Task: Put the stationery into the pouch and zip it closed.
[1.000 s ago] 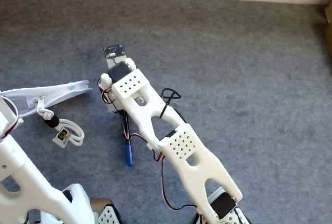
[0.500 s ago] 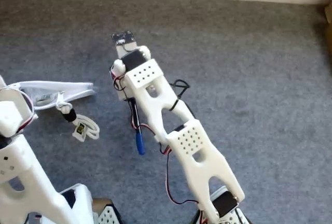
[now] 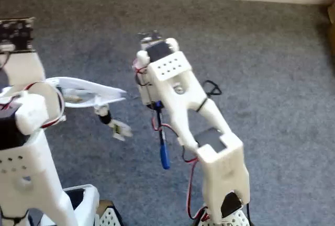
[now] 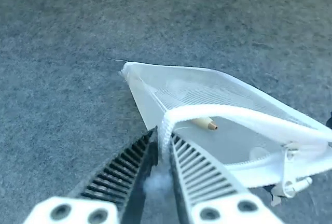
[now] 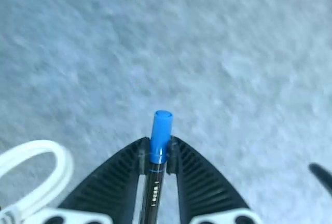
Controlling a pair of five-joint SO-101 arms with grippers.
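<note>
**A:** Closest in first. What are the left jaws doing?
**B:** They're clamped on the rim of the white mesh pouch (image 4: 207,92), right at its gaping mouth. A tan tip (image 4: 209,126) lies inside it.
**A:** And the right jaws?
**B:** Closed tight around a pen (image 5: 158,141). Its blue cap sticks out past them.
**A:** How do the two sit from above?
**B:** The pen hangs under the right arm, blue end toward the arm bases. The pouch is beside it on the left arm's side, not touching it, and its zipper pull (image 3: 114,125) dangles below. The grey carpeted surface (image 3: 261,53) stretches beyond both.
</note>
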